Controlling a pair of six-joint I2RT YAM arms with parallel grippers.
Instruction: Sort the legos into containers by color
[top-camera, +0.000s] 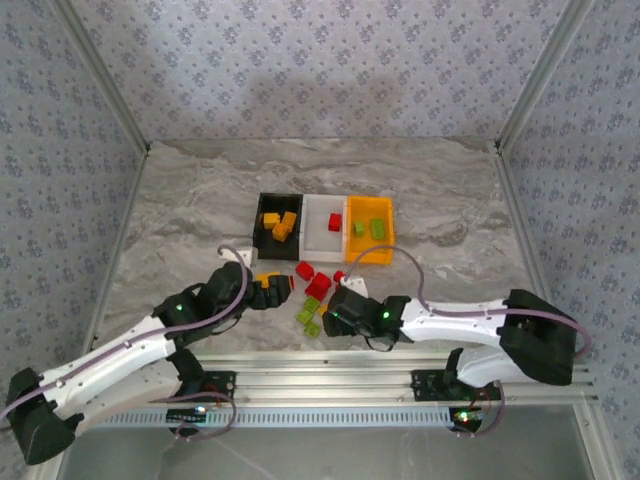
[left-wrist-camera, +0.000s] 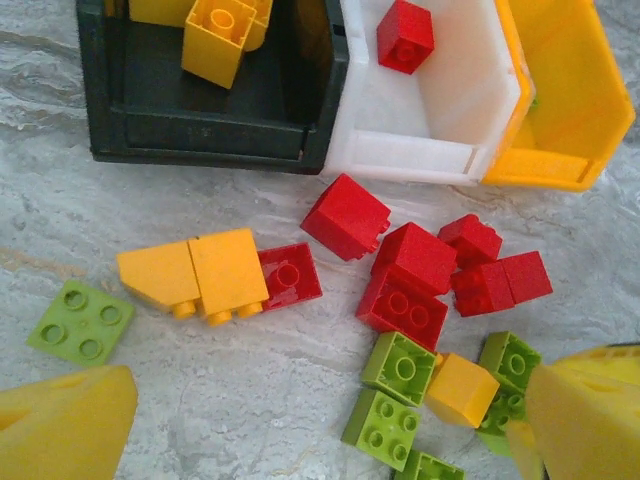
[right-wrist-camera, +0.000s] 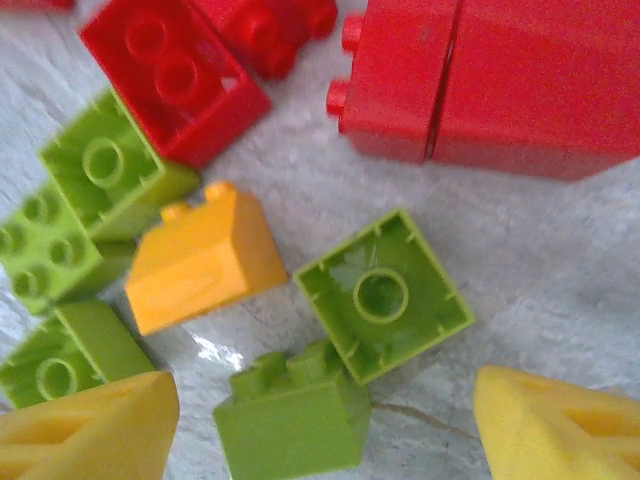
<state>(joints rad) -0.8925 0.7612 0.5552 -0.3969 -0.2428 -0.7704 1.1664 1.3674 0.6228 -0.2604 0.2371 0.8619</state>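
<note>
Three containers stand side by side: a black bin (top-camera: 263, 203) with orange-yellow legos, a white bin (top-camera: 322, 238) with one red lego (left-wrist-camera: 405, 35), and an orange-yellow bin (top-camera: 370, 259) with green legos. Loose legos lie in front of them: red ones (left-wrist-camera: 415, 270), an orange-yellow pair (left-wrist-camera: 195, 275) and green ones (left-wrist-camera: 400, 365). My left gripper (top-camera: 272, 290) hovers open above the table (left-wrist-camera: 320, 440), left of the pile. My right gripper (top-camera: 328, 305) is open low over the green legos, and a green lego on its side (right-wrist-camera: 290, 420) lies loose between its fingertips (right-wrist-camera: 325, 430).
A flat green plate (left-wrist-camera: 80, 322) lies apart at the left of the pile. An upturned green lego (right-wrist-camera: 383, 295) and an orange-yellow lego (right-wrist-camera: 205, 258) sit close to the right gripper. Metal frame posts and patterned walls bound the marble table (top-camera: 200, 190).
</note>
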